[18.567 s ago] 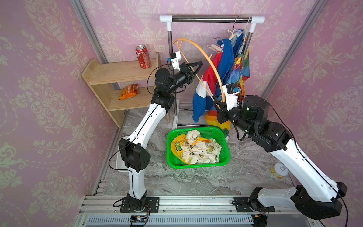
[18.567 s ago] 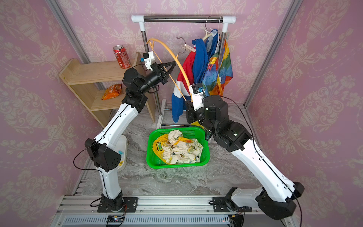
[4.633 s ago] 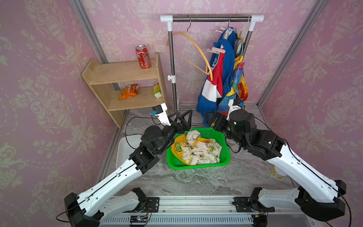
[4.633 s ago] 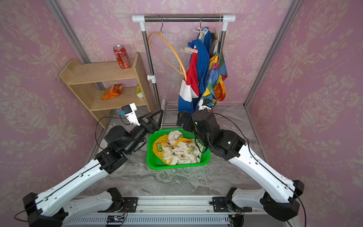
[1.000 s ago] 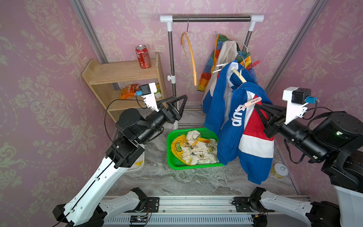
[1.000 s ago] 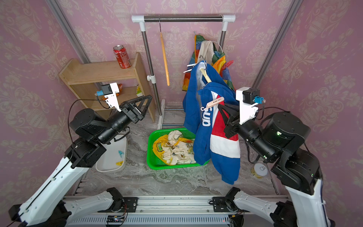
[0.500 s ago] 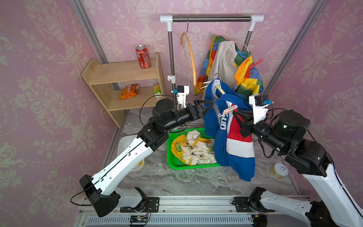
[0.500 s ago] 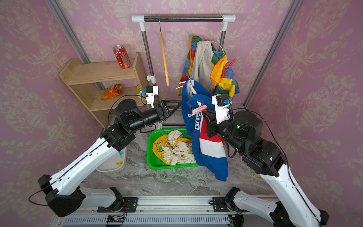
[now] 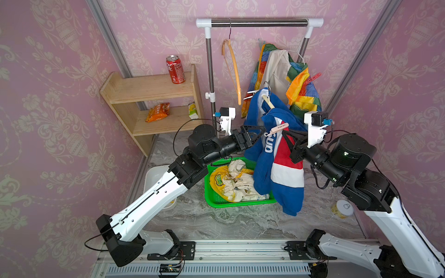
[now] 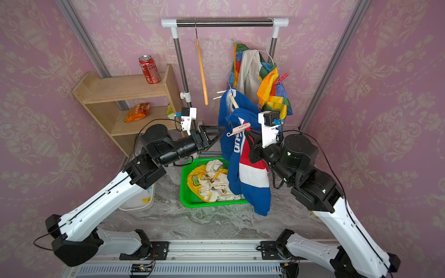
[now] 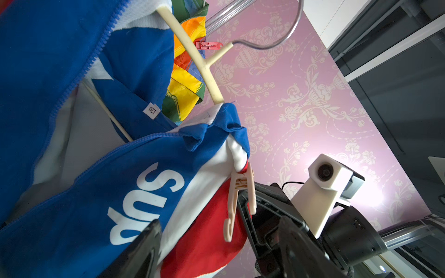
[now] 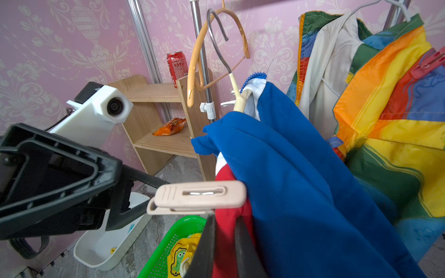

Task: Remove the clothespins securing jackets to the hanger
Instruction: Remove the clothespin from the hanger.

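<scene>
My right gripper [image 12: 225,219] holds the blue-red-white jacket [image 9: 277,168] off the rail on its cream hanger [image 11: 207,72], shut on the red cloth at one shoulder. Just above its fingertips, a pale pink-beige clothespin [image 12: 199,196] pinches that shoulder. In both top views the clothespin [image 9: 277,129] [image 10: 239,128] sticks out toward my left gripper [image 9: 255,134]. The left gripper [image 11: 219,231] is open, and the clothespin's tail [image 11: 228,223] lies between its spread fingers. The rainbow jacket [image 9: 298,84] hangs on the rail with a red clothespin [image 9: 313,77] on it. The yellow jacket [image 9: 228,180] lies in the green basket [image 9: 209,195].
A bare orange hanger [image 9: 232,69] hangs on the steel rail [image 9: 260,23]. A wooden shelf [image 9: 149,89] at back left carries a red can [image 9: 175,69] and a snack bag [image 9: 157,111]. A white tub [image 10: 138,204] holding a yellow clothespin [image 10: 146,199] stands under the left arm. A small cup [image 9: 343,208] stands at right.
My right arm has taken the blue-red-white jacket off the rail. My left arm has swung in from the left until its open fingers reach the pink-beige clothespin.
</scene>
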